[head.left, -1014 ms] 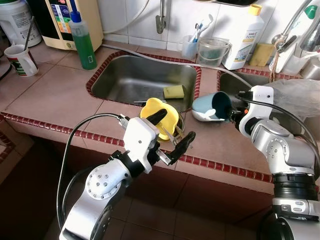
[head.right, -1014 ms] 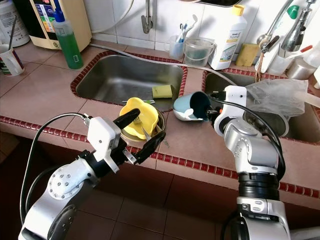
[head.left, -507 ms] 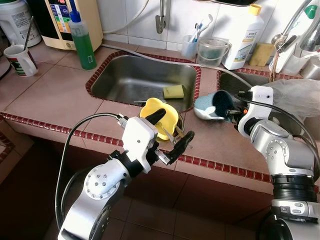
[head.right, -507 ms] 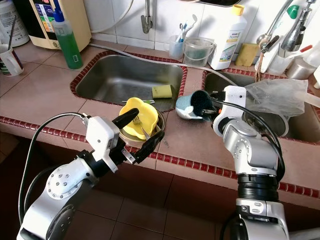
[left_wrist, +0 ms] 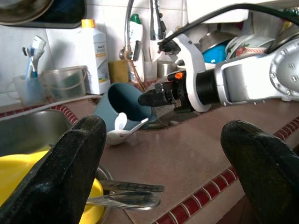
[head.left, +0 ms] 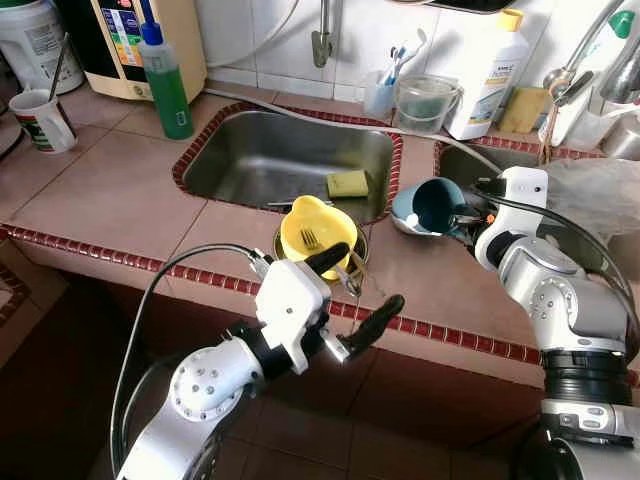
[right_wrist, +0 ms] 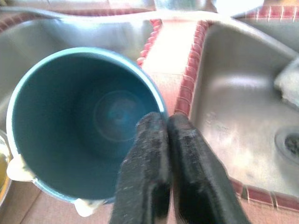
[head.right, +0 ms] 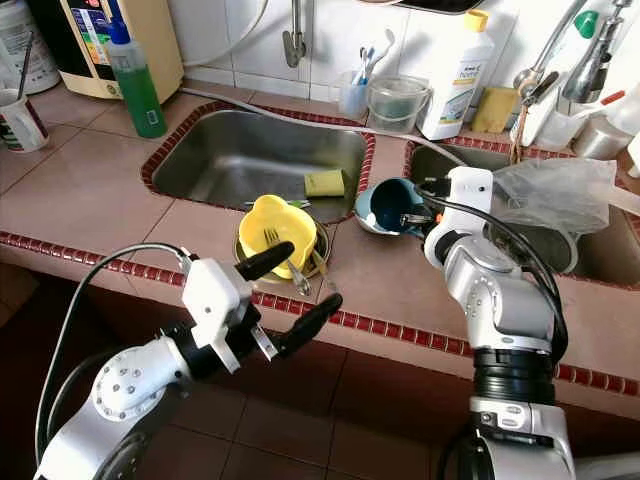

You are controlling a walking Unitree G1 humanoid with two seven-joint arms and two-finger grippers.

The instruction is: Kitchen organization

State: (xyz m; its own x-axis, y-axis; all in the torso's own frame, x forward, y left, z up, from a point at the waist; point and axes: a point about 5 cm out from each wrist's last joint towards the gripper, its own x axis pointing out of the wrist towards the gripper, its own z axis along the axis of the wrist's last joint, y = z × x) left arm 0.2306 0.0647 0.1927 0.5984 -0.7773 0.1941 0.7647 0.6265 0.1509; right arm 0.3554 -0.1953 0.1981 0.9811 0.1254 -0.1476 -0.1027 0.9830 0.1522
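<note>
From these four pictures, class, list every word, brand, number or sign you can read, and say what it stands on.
"home": on the label of the white bottle with the yellow cap, by the wall behind the sinks; the small print above it is too blurred to read.
Panel on the cream appliance: coloured blocks, too small to read.
Print on the white mug: unreadable.
Green bottle: no readable label.

Green soap bottle [head.left: 165, 82]: upright, left of the sink.
White mug [head.left: 41, 120]: far left on my counter.
White detergent bottle [head.left: 487, 76]: against the tiles.
</note>
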